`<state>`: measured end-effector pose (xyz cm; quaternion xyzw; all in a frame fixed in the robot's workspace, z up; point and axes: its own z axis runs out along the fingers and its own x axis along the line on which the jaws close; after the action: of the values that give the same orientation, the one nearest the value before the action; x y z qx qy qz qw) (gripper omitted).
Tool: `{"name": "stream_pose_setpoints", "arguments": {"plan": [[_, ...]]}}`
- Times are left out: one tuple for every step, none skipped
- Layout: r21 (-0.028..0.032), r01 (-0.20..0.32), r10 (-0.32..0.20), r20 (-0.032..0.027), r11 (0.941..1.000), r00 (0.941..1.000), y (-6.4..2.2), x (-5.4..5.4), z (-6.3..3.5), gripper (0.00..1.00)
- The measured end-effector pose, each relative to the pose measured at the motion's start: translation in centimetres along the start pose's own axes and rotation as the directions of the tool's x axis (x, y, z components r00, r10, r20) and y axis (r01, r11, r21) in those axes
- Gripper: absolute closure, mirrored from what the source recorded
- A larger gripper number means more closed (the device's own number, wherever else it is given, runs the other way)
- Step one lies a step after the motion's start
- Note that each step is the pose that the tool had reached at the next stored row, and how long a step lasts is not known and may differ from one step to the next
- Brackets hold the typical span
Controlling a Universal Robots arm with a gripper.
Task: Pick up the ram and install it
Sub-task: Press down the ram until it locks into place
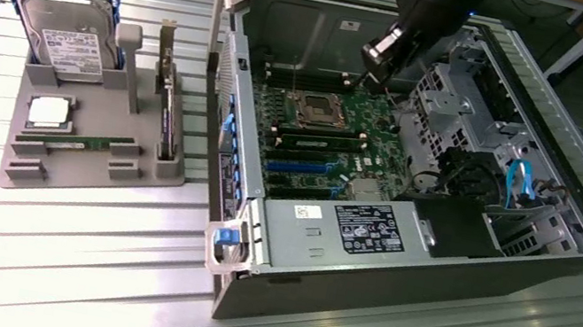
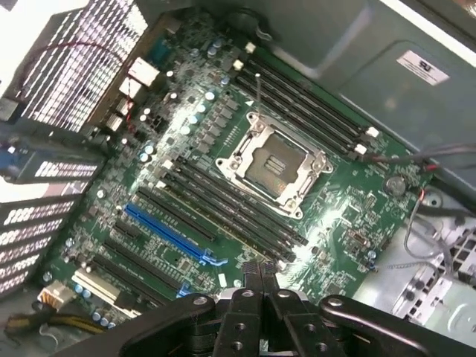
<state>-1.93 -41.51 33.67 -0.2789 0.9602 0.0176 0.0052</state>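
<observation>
One claw (image 2: 254, 279), fingers pressed together with nothing visible between them, poised over the motherboard (image 1: 326, 138) inside the open computer case (image 1: 394, 263), beside the empty CPU socket (image 2: 274, 165) and its rows of dark memory slots (image 2: 223, 204). One ram (image 1: 73, 142), a thin green stick, standing on its long edge in the grey parts holder (image 1: 86, 172) toward the exterior view's left, well apart from the claw. Whether any stick already sits in a slot: cannot tell. Likely risks: fingertips clipping capacitors or the socket frame during a descent this close to the board; snagging on the loose cables (image 2: 424, 163) near the drive cage. Ribbed aluminium surface (image 1: 69, 268) beneath case and holder, brightly reflective. Beyond, metal frame legs, a wooden bench edge.
</observation>
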Motion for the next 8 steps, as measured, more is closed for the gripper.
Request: {"name": "stream_pose_setpoints", "arguments": {"plan": [[0.0004, -0.020, 0.020, 0.0006, 0.9998, 0.9998, 0.00, 0.00, 0.01, 0.90], [0.0007, -0.038, 0.038, 0.0012, 0.9993, 0.9993, 0.00, 0.00, 0.02, 0.90], [0.0010, -0.053, 0.053, 0.0017, 0.9986, 0.9986, 0.00, 0.00, 0.03, 0.90], [0.0014, -0.071, 0.071, 0.0023, 0.9975, 0.9975, 0.00, 0.00, 0.04, 0.90], [0.0019, -0.109, 0.109, 0.0035, 0.9941, 0.9941, 0.00, 0.00, 0.06, 0.90], [0.0023, -0.133, 0.133, 0.0043, 0.9911, 0.9911, 0.00, 0.00, 0.07, 0.90], [0.0026, -0.151, 0.151, 0.0049, 0.9885, 0.9885, 0.00, 0.00, 0.08, 0.90], [0.0031, -0.180, 0.180, 0.0059, 0.9836, 0.9836, 0.00, 0.00, 0.09, 0.90]]}}
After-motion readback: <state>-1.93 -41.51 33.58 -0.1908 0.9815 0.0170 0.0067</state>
